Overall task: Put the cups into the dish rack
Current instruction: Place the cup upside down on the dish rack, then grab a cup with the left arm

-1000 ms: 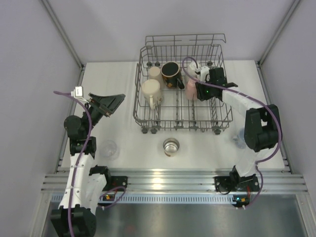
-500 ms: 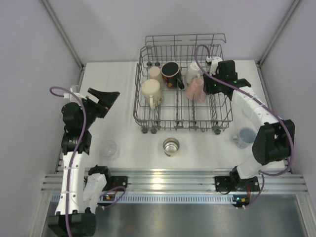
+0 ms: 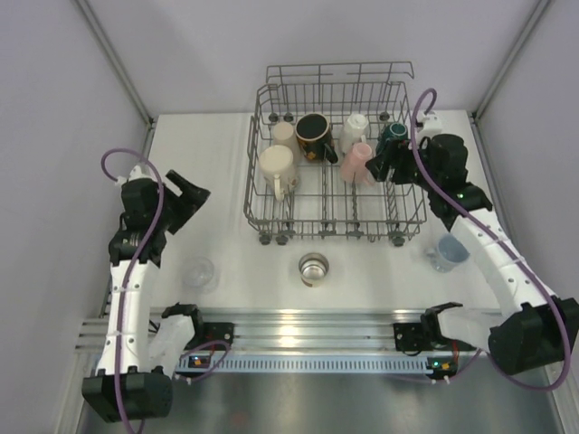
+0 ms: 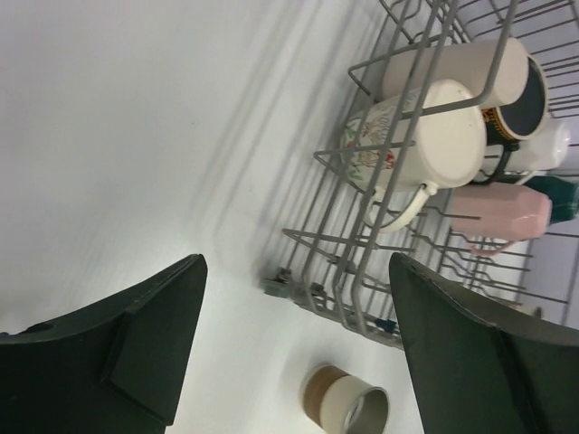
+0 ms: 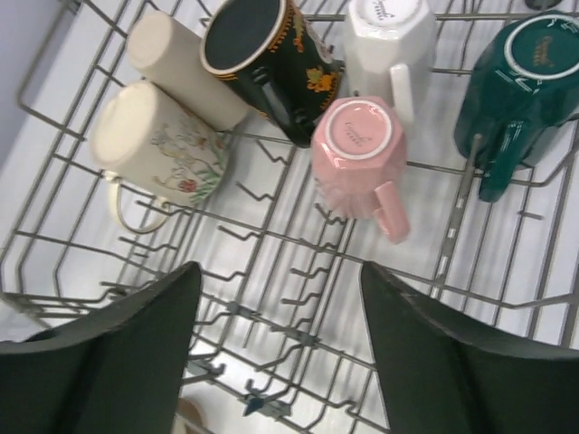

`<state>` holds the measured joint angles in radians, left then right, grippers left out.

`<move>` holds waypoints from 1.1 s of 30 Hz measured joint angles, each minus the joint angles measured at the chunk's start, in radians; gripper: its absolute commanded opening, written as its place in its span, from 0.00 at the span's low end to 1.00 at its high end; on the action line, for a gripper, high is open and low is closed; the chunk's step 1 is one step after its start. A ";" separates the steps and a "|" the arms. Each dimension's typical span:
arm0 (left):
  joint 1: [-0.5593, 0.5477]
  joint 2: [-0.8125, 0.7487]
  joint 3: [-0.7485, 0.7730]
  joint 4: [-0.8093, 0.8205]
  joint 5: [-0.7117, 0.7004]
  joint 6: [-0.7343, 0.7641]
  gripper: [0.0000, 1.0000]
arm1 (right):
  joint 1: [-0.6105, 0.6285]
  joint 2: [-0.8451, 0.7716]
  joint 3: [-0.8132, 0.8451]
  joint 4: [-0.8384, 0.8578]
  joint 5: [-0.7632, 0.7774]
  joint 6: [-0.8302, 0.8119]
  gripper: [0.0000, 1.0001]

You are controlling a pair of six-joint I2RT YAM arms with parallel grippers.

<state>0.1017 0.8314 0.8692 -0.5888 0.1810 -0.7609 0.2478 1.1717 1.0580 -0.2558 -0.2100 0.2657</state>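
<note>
Two grippers, both spread wide and holding nothing. At far left, the left gripper [image 4: 297,271] hanging over bare table, well apart from the dish rack [image 3: 250,193]. Just right of that arm, a clear cup [image 3: 200,272] on the table. Inside the rack, six cups. From the left: a cream floral mug [image 5: 159,145] bottom up, touching a plain cream tumbler [image 5: 185,68]; then a black mug [image 5: 262,59] with orange figures, bottom up; then a white mug [image 5: 384,41], a pink mug [image 5: 357,154] and a dark green mug [image 5: 520,81], bottoms up. Small printed marks on those three bases, too small to read. In front of the rack, on the table, a brown-banded cup [image 4: 348,411]. Above the rack's right half, the right gripper [image 5: 280,271], touching no cup. At far right, a pale bluish cup [image 3: 446,254] on the table.
</note>
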 measured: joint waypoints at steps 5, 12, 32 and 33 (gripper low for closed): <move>0.000 0.031 0.076 -0.076 -0.095 0.141 0.89 | 0.013 -0.081 -0.118 0.131 -0.034 0.087 0.99; 0.000 0.032 0.080 -0.136 -0.257 0.171 0.98 | 0.026 -0.149 -0.228 0.257 -0.050 0.166 1.00; 0.000 0.125 0.080 -0.420 -0.391 -0.179 0.95 | 0.047 -0.157 -0.234 0.263 -0.050 0.165 1.00; 0.000 0.126 0.087 -0.451 -0.399 -0.191 0.95 | 0.047 -0.157 -0.234 0.263 -0.049 0.164 0.99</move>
<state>0.1013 0.9577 0.9562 -1.0393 -0.2176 -0.9520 0.2947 1.0145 0.8242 0.0071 -0.2592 0.4297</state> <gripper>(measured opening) 0.947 0.993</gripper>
